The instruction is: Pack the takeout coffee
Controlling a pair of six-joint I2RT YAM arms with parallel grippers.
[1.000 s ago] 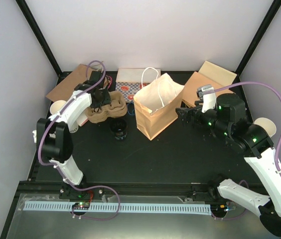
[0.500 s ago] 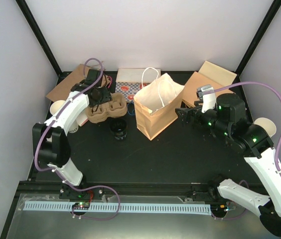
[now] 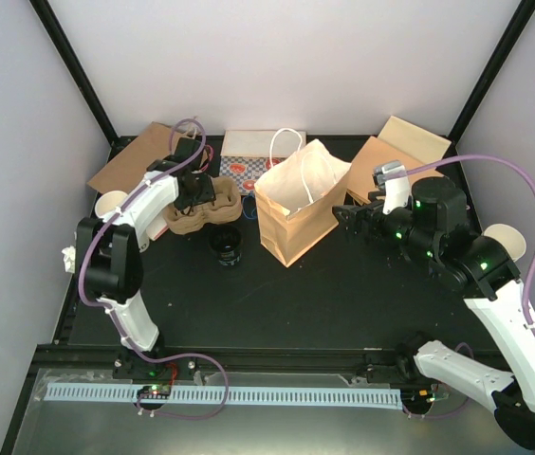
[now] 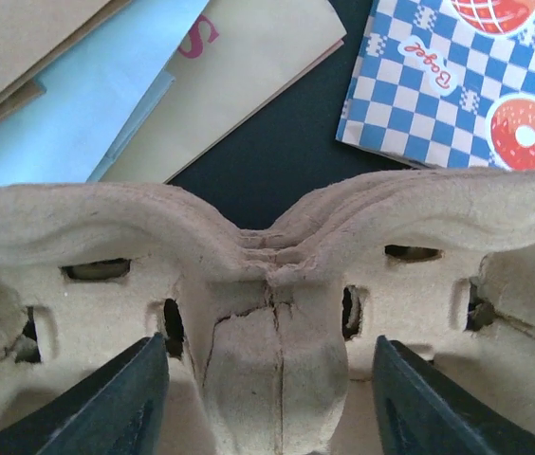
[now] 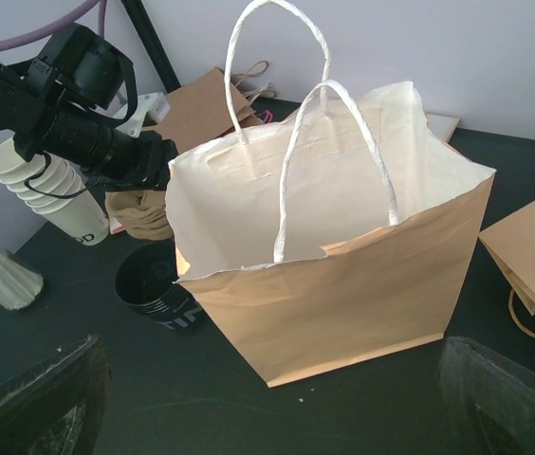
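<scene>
A stack of open black paper cups stands on the black table left of the open brown paper bag [image 3: 296,204]. It also shows in the right wrist view [image 5: 154,284], beside the bag [image 5: 343,275]. My left gripper [image 3: 194,190] is open and low over the stack of brown pulp carriers [image 3: 222,205]. In the left wrist view its jaws [image 4: 269,403] straddle the carriers' central ridge [image 4: 267,322] without closing on it. My right gripper [image 3: 348,220] is open and empty just right of the bag, its jaws [image 5: 272,408] spread wide and facing the bag.
Flat brown bags lie at the back left [image 3: 139,156] and back right [image 3: 396,147]. A blue checkered bagel bag [image 3: 249,166] lies behind the carriers. Stacks of cream paper cups stand at the left edge [image 3: 116,204] and the right edge [image 3: 507,239].
My left arm has stayed over the carriers, its elbow swinging. The right arm, the bag and the black cups have not moved.
</scene>
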